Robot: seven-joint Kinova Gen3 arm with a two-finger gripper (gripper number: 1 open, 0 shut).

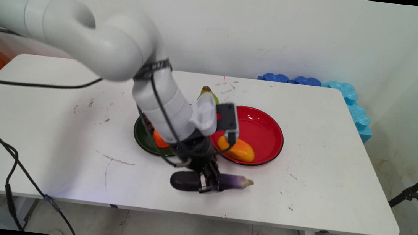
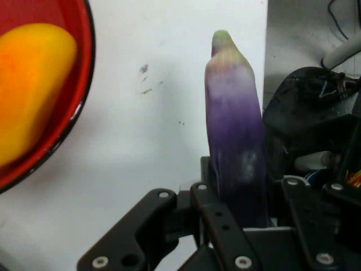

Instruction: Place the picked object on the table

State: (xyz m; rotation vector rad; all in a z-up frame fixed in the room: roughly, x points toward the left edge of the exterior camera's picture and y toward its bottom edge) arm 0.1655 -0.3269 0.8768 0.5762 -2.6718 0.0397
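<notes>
the claw (image 1: pixel 210 183) sits clamped around the purple eggplant (image 1: pixel 187 180), which is held up above the bench (image 1: pixel 321 189) in front of the red plate (image 1: pixel 268 134).

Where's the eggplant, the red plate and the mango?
eggplant (image 1: pixel 235 181), main view, its purple end right of the gripper.
red plate (image 1: pixel 265 128), main view, its bare part beside the mango.
mango (image 2: pixel 31 84), hand view, its middle.

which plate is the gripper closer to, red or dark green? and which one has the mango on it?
Hard to call on distance: the gripper sits over the eggplant, in front of both. The red plate holds the mango; the dark green plate holds something orange.
</notes>
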